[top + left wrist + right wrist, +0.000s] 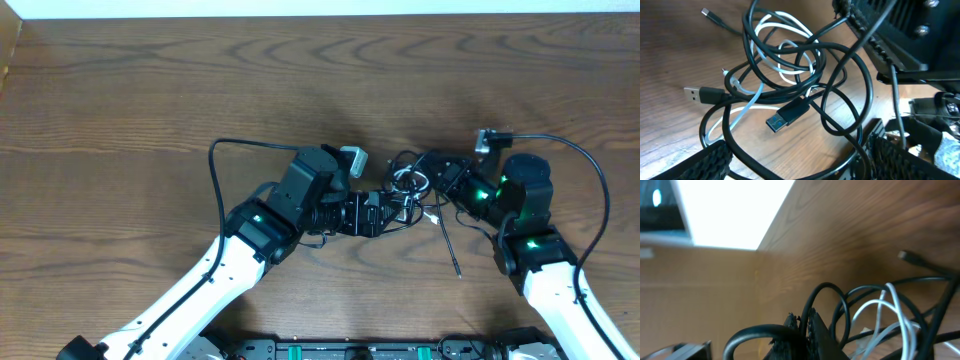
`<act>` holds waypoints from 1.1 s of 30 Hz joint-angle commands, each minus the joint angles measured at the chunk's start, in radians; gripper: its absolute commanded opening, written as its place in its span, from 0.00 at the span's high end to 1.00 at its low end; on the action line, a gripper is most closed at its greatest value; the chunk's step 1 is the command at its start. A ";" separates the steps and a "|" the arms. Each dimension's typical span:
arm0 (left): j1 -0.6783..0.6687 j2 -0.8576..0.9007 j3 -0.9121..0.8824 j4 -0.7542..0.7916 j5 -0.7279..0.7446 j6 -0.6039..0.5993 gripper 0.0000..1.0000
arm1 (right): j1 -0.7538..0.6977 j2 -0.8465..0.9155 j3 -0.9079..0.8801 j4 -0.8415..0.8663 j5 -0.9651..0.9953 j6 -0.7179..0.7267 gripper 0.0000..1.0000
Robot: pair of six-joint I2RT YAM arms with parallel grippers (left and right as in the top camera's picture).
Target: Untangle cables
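While the left gripper [392, 212] stands wide open at the left of the tangle, gripping nothing, the cables [412, 188] hang knotted in the air between the two arms, with several black and white loops lying between its jaws. Farther right, the right gripper [804, 326] is pressed shut, pinching a black strand of the knot.

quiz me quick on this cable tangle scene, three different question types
1. True or false: the left fingers stand open around the tangle of thin black and white cables.
2. Most cables are black; the odd cable is: A white, B red, C yellow.
3. Fill in: the right fingers are ___ on a black cable.
Key: 1 true; 2 A; 3 shut.
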 commanded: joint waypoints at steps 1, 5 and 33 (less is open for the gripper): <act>-0.005 0.020 -0.006 0.002 -0.061 0.018 0.11 | 0.000 0.007 0.018 0.036 -0.161 0.018 0.98; -0.005 0.046 -0.006 0.004 -0.105 0.018 0.12 | 0.000 0.006 0.018 0.092 -0.249 0.019 0.99; 0.067 0.214 -0.005 -0.088 -0.311 0.018 0.92 | -0.001 0.007 0.018 0.183 -0.387 -0.325 0.98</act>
